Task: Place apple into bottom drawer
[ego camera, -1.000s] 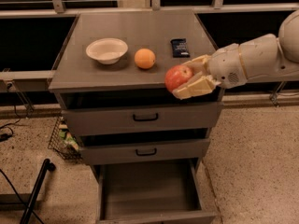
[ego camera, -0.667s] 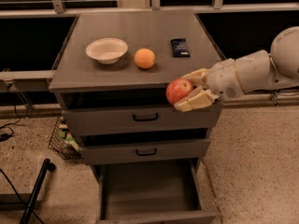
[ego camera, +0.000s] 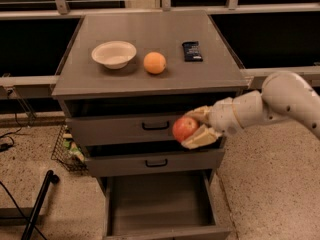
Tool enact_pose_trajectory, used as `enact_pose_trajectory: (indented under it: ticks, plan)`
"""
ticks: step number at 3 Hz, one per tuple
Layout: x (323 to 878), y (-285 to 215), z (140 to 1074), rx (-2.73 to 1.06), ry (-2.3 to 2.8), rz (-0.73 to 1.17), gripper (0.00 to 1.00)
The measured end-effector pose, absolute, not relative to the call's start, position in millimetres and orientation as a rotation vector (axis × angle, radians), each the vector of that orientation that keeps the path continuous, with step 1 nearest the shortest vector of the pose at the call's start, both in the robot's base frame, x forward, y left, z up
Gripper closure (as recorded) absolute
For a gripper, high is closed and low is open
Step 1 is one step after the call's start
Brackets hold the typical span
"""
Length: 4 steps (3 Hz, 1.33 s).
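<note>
- Sinking over the last second, the tool (ego camera: 196, 129), clamped round the apple (ego camera: 184, 129), now sits centre-right before the upper drawer fronts (ego camera: 125, 130).
- The bottom drawer (ego camera: 157, 199) gapes at lower centre; further lowering seems needed.

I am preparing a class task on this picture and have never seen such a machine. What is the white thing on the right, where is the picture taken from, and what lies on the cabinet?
The white thing is a robot arm reaching in from the right. It ends in a two-finger gripper, in front of the two upper drawers, which clamps the apple. There is only one camera view, looking down at the front of the grey cabinet. On its top lie a white bowl, an orange and a dark packet. The bottom drawer stands pulled open lower down.
</note>
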<state>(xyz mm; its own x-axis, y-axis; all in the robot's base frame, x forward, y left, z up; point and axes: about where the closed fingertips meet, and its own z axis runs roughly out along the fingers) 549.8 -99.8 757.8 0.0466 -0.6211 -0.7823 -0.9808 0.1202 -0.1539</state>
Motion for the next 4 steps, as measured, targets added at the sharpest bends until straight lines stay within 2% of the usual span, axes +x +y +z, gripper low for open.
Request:
enact_pose_trajectory:
  ticks: [3, 4]
  plan:
    - [528.7, -88.6, 648.3, -1.629, 1.681, 0.694, 1.00]
    - [527.0, -88.5, 608.6, -1.642, 1.661, 0.661, 1.00]
